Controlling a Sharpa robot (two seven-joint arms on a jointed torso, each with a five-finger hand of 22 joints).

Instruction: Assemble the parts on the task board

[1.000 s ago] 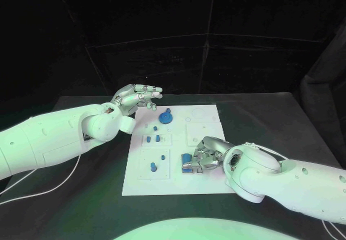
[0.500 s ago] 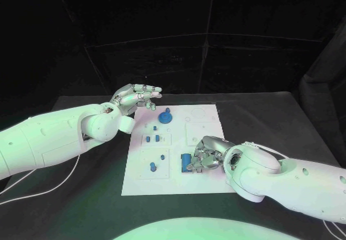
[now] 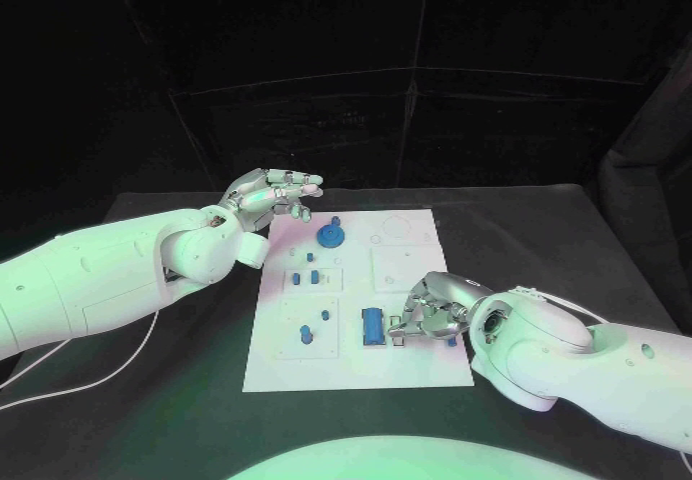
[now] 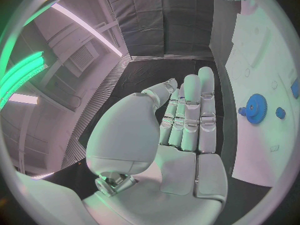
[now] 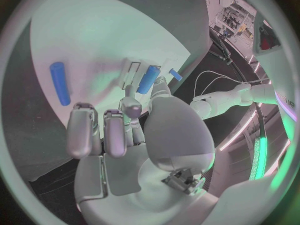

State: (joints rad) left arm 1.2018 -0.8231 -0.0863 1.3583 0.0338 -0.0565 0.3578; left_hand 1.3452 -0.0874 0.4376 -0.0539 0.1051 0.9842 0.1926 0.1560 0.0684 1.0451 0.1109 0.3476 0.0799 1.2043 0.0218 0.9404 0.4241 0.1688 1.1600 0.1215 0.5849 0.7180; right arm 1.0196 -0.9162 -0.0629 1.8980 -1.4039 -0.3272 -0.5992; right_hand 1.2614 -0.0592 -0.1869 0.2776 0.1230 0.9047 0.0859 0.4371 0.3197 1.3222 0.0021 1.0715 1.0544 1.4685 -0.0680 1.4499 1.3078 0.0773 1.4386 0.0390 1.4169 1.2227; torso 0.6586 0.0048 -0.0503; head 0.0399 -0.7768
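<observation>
- The right arm had drawn back toward the near right of the task board (image 3: 346,300), and the right hand (image 3: 433,315) had shifted right with it, uncovering more of the long blue bar (image 3: 374,326) it had been bent over.
- The left arm and left hand (image 3: 274,194) stayed where they had been, raised over the table (image 3: 173,400) off the board's far left corner.
- The right hand was moving right over the board's near right part, fingers curled downward beside the blue bar; the wrist view showed nothing held between them, the fingertips just clear of a blue piece (image 5: 148,79) in its slot.
- The left hand held nothing; its fingers (image 4: 190,110) lay straight and close together.
- The white board lay flat in the middle of the table; a blue gear (image 3: 332,237) stood near its far end, with small blue pieces (image 3: 307,276) left of centre.
</observation>
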